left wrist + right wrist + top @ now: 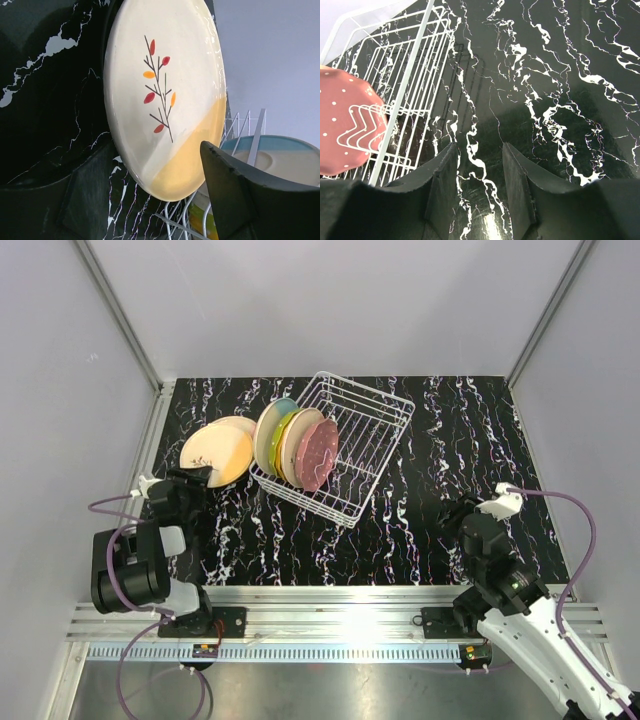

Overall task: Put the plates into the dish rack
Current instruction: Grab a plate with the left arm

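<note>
While the peach sprig plate lies flat on the black marbled table at nine o'clock from the white wire dish rack, we see the left gripper at its seven o'clock edge. Its fingers are spread to either side of the rim; we cannot tell whether they touch it. A cream-blue plate, a yellow-green plate and a maroon plate stand on edge at the rack's nine o'clock end. At the rack's four o'clock, the right gripper hovers over bare table, fingers apart and holding nothing.
</note>
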{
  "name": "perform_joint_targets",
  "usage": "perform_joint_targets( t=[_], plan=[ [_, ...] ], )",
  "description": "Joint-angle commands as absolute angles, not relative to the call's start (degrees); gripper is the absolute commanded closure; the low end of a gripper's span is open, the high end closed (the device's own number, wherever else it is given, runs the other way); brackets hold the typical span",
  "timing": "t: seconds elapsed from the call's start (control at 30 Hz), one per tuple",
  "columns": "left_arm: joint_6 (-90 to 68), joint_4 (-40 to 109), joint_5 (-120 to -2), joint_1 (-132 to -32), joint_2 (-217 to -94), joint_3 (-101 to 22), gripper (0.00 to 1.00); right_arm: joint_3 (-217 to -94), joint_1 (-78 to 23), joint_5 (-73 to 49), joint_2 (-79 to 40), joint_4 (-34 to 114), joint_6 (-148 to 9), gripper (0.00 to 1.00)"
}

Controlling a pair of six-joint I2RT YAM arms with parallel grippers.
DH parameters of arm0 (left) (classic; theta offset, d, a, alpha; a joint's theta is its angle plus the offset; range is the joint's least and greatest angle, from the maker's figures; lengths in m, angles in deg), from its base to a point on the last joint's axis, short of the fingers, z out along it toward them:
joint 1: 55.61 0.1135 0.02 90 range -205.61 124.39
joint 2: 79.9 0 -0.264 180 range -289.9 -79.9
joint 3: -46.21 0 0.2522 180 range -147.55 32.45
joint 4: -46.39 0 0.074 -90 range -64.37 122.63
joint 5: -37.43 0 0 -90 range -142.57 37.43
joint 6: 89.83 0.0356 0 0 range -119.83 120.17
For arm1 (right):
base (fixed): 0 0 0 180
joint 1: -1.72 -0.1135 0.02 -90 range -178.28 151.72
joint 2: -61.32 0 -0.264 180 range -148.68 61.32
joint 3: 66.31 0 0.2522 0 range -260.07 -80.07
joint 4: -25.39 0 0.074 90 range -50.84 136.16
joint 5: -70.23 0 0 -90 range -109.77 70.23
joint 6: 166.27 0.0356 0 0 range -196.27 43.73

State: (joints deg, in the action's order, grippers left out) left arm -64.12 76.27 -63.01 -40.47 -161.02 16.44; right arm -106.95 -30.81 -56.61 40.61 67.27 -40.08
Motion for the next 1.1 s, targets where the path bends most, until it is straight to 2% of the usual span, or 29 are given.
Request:
perform_joint_targets(
  t=[0.0,0.03,0.23,0.4,0.77,0.8,0.83,0.93,1.07],
  plan=[
    [-63.81,82.28,-63.82,-39.70,-162.77,15.75,0.31,-108.02,-30.88,-57.13,39.70,64.91,-41.11,0.52],
    [-63.81,82.73,-64.17,-39.53,-163.21,15.84,0.36,-108.02,-30.88,-57.21,39.61,64.91,-41.20,0.52],
    [-65.13,88.61,-65.22,-39.35,-167.26,18.21,0.42,-108.02,-30.80,-56.86,39.17,64.64,-41.29,0.52],
    [-66.19,92.22,-65.93,-39.08,-168.93,18.83,0.51,-107.94,-30.80,-56.95,39.43,64.82,-41.38,0.52],
    [-64.08,86.95,-65.22,-38.73,-164.19,16.99,0.71,-108.38,-30.80,-57.13,39.87,65.35,-41.29,0.52],
    [-63.82,85.73,-65.31,-38.73,-163.92,16.55,0.74,-108.46,-30.80,-57.04,39.87,65.35,-41.38,0.52],
    [-63.47,85.37,-65.83,-38.73,-163.84,15.85,0.82,-108.46,-30.80,-57.04,39.87,65.35,-41.46,0.52],
    [-63.11,84.05,-65.58,-38.65,-162.52,16.10,0.92,-108.55,-30.80,-57.13,39.87,65.43,-41.38,0.52],
    [-62.06,79.41,-65.14,-38.65,-158.58,15.23,1.00,-108.81,-30.80,-57.04,39.96,65.70,-41.38,0.52]
  ],
)
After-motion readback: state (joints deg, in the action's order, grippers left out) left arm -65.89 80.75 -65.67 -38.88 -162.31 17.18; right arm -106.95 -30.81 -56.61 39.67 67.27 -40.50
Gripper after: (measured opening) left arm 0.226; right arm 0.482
